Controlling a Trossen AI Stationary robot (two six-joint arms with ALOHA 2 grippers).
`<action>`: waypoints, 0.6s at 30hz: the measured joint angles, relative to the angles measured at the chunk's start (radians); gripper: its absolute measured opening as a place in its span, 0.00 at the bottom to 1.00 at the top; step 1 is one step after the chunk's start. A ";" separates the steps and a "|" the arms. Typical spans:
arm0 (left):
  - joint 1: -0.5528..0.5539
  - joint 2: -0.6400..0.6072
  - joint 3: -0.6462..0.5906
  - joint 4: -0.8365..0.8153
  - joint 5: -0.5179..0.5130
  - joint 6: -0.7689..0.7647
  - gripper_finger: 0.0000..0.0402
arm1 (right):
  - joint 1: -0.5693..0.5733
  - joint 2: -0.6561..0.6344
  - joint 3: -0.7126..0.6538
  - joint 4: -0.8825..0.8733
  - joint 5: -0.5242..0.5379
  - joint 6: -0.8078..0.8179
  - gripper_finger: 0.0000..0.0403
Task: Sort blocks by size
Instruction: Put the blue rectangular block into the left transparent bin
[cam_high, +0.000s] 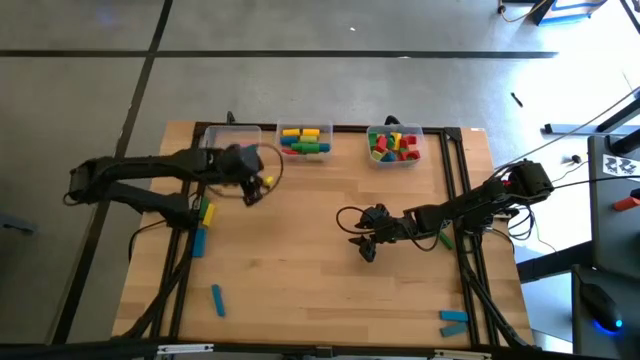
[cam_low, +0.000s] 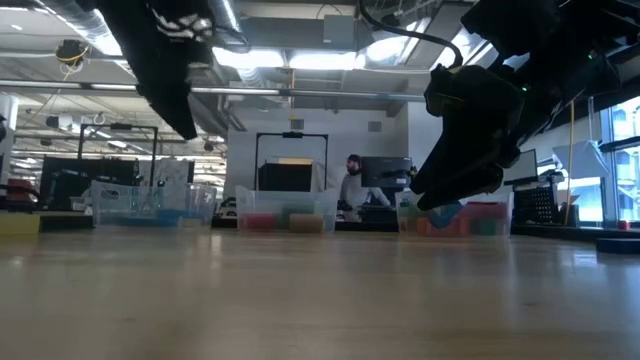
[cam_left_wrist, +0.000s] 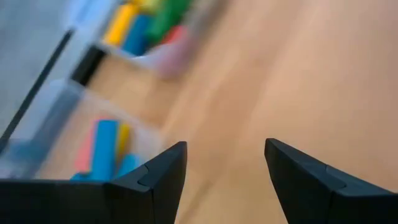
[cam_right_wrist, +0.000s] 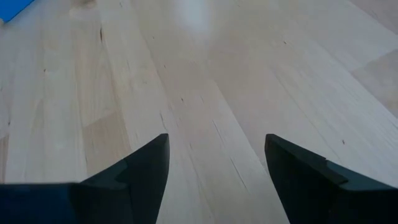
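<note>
Pale wooden tabletop (cam_high: 300, 250) fills most of what lies under my two grippers, framed by dark rails along its sides.

My right gripper (cam_high: 366, 243) hangs over bare boards mid-table with its fingers (cam_right_wrist: 134, 177) spread and nothing between them. Closest to it is a green block (cam_high: 444, 238), half hidden under my own right arm, and two blue blocks (cam_high: 453, 322) lie behind it by the near right corner. I judge these blocks light, stiff and smooth, so I'd pinch one across its short width at mid-length; end-on it could pivot out.

My left gripper (cam_high: 250, 178) hovers just short of the far-left bin (cam_high: 229, 133), jaws apart and empty; its wrist view shows long blue and yellow bars (cam_left_wrist: 107, 144) in that bin. Back toward the left rail lie a yellow block (cam_high: 207, 212), a blue one (cam_high: 199, 242), and another blue one (cam_high: 218, 298) farther toward the near edge.

Open room is generous mid-table. Rails crowd the stray blocks on both sides. Farthest off, the middle bin (cam_high: 305, 140) and right-hand bin (cam_high: 394, 144) line the back edge.
</note>
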 joint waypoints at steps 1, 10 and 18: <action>-0.040 0.000 0.000 0.000 0.013 0.001 0.53 | 0.000 0.000 0.000 -0.001 0.000 0.000 0.64; -0.411 0.000 0.000 0.035 0.047 -0.035 0.53 | 0.000 0.000 0.000 -0.001 -0.003 0.005 0.64; -0.575 0.000 0.000 0.210 0.048 -0.082 0.53 | 0.000 0.000 0.000 0.000 -0.011 0.011 0.64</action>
